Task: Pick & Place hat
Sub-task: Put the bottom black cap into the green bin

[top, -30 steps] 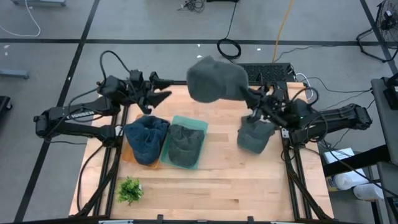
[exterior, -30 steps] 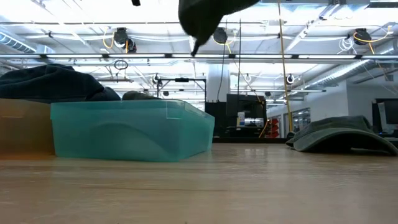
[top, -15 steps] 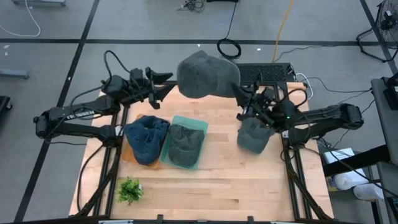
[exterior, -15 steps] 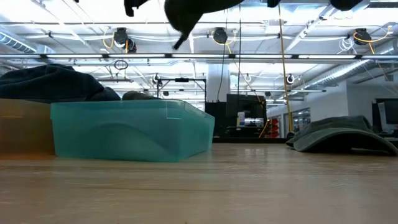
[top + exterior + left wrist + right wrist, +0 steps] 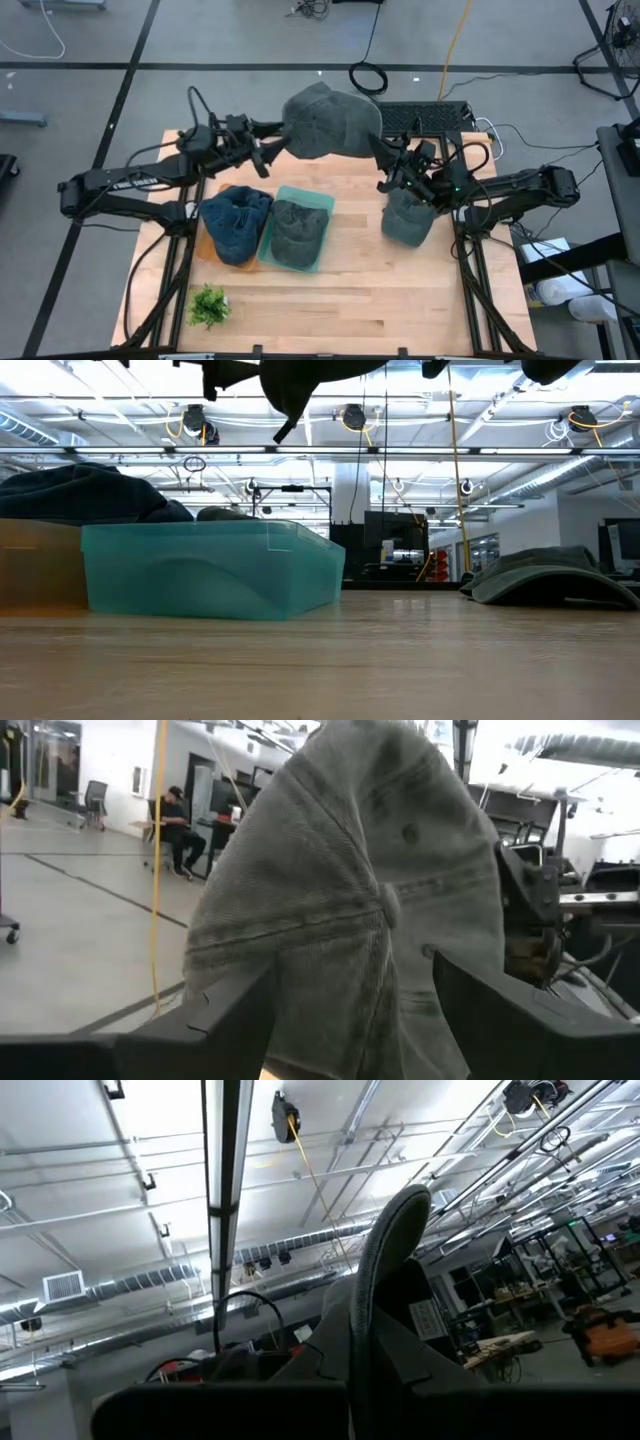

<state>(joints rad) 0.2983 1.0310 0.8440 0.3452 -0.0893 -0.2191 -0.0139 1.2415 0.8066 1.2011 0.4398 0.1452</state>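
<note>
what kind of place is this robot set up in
Most likely a large open lab or industrial workshop. The low view shows a high ceiling with exposed ducts and pipes and strip lights; cord reels hang from it. In the left wrist view, a person sits by a desk across an open concrete floor.

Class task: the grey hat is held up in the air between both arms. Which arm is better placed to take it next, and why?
Left, probably. The left gripper is open with the raised grey hat between its fingers, ready to close. The right gripper already clamps the hat's other side.
</note>
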